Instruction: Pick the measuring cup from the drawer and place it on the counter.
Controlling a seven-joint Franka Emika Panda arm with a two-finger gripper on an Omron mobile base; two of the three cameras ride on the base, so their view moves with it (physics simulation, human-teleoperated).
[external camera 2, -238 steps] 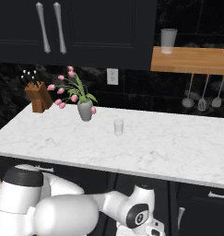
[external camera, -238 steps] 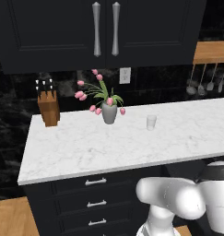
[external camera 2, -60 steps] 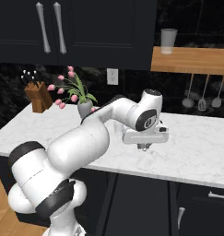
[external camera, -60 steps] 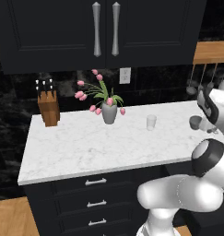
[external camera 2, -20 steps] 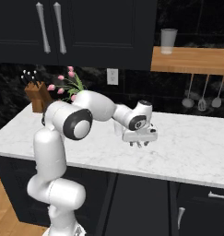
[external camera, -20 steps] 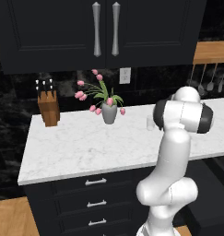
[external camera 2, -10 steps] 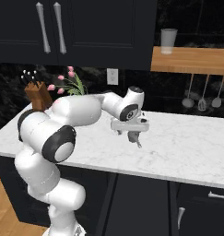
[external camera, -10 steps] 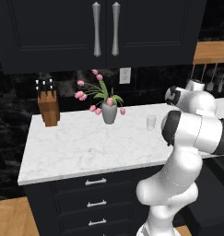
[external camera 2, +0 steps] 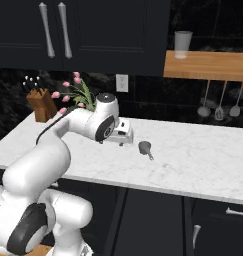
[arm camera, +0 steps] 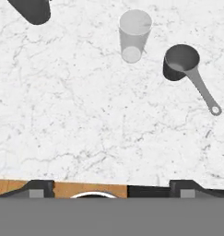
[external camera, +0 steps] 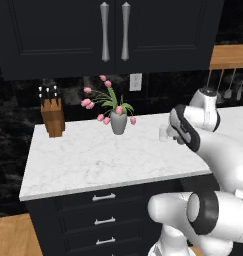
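Hand view: one measuring cup [arm camera: 181, 61] is seen lying on the white, grey-veined marble worktop [arm camera: 76, 115], a dark grey round bowl with a single long flat handle ending in a small ring. One translucent whitish tumbler [arm camera: 133, 34], smooth and handleless, stands just beside it, apart from it. One dark rounded object is cut off at the upper left corner and cannot be identified. The claw [arm camera: 109, 185] is shown only by two dark finger tips at the bottom edge, set wide apart with nothing between them.

Right base view: the measuring cup [external camera 2: 145, 147] is found resting on the worktop [external camera 2: 203, 155] close to the white hand, its handle pointing toward the front edge. One wooden knife block [external camera 2: 41, 105] and one grey vase of pink tulips [external camera 2: 73, 95] are placed at the back left. Three utensils [external camera 2: 219, 107] are hung under one wooden shelf [external camera 2: 208, 66], on which one pale glass [external camera 2: 182, 45] is set. Two metal bar handles [external camera 2: 56, 31] are counted on the black upper cabinets.
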